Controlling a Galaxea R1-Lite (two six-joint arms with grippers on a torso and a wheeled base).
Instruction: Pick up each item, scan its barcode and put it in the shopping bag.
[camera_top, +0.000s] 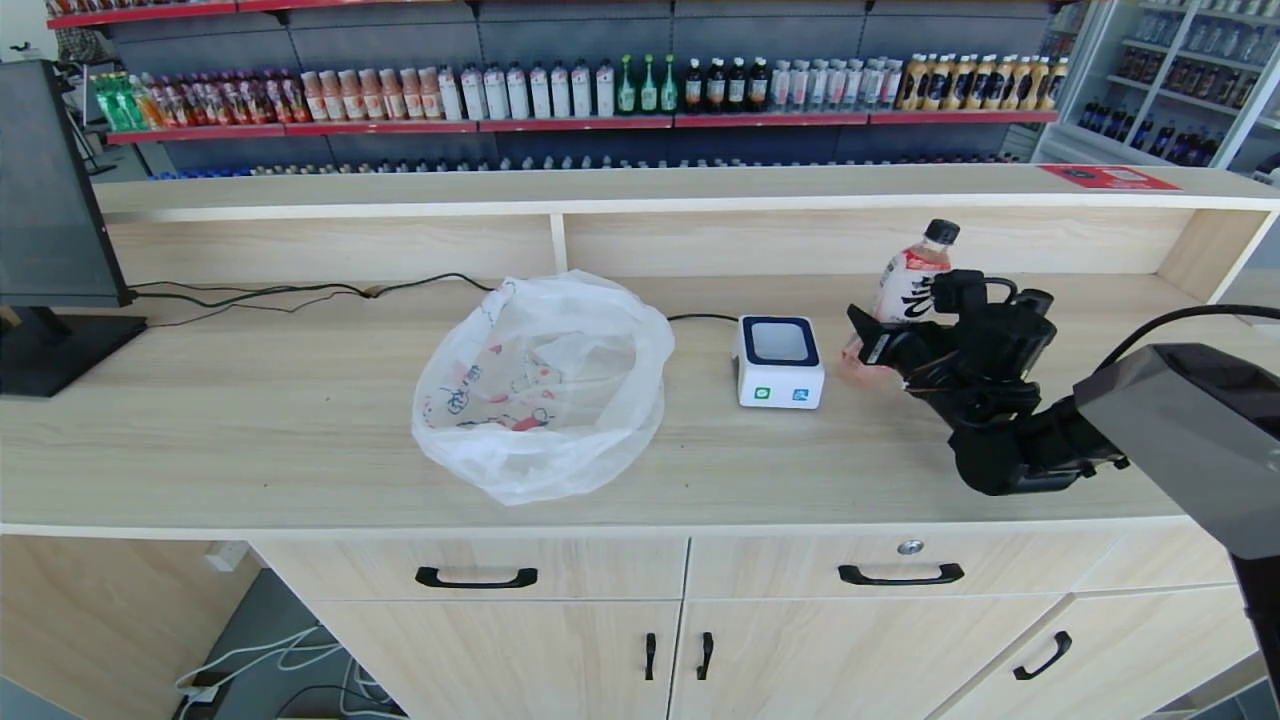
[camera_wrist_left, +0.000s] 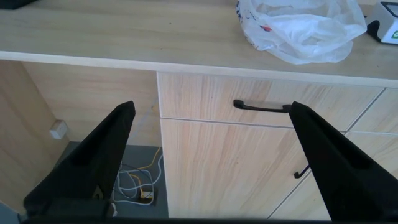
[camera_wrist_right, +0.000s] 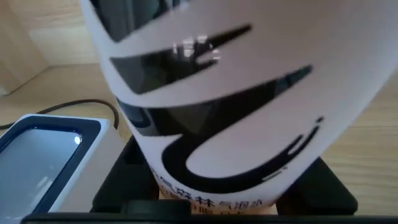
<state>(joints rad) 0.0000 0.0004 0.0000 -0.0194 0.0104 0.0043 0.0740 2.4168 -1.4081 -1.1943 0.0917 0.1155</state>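
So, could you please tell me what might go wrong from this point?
The right tool grips the bottle low, near its base, and it tilts; it might slip. The scanner sits close beside it and could get knocked. The shopping bag lies slumped on the counter, so the bottle may miss its opening.

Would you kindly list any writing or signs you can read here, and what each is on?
No text reads clearly enough to quote.
Bottle label: large black brush strokes, small characters below, blurred and cut off.
Shopping bag: red and black print, crumpled, unreadable.
Scanner: two small square icons, green and blue, no words.
Red sign on the upper counter: too small.
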